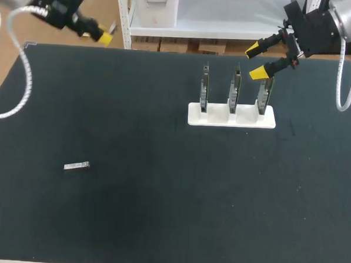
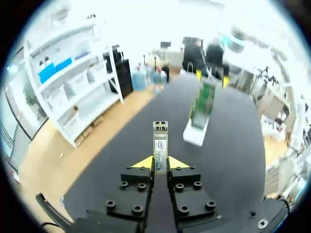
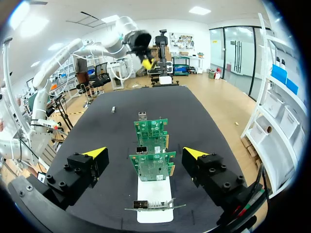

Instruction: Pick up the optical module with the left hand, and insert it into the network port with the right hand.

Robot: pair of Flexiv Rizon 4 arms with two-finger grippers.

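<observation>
Left wrist view: the optical module (image 2: 160, 138) is clamped at one end in the left claw (image 2: 160, 162), above the worktop (image 2: 233, 145). Light, rigid, slick metal is presumed, so its flat sides are recommended for gripping. The right claw (image 1: 256, 61) is spread wide.

No wording can be read with confidence anywhere. The slim silver metal optical module (image 2: 160, 138), clamped in the yellow-tipped left gripper (image 2: 160, 161), carries a white paper label (image 2: 161, 146) on its upper face. The label has a small blue mark and several lines of dark print, all too fine to make out. The three upright green circuit boards (image 3: 152, 167) in the white plastic holder (image 3: 154, 195) seem to bear tiny markings, none legible. A second small silver module (image 1: 76, 166) lying on the black table mat (image 1: 159, 219) shows only a blur.
</observation>
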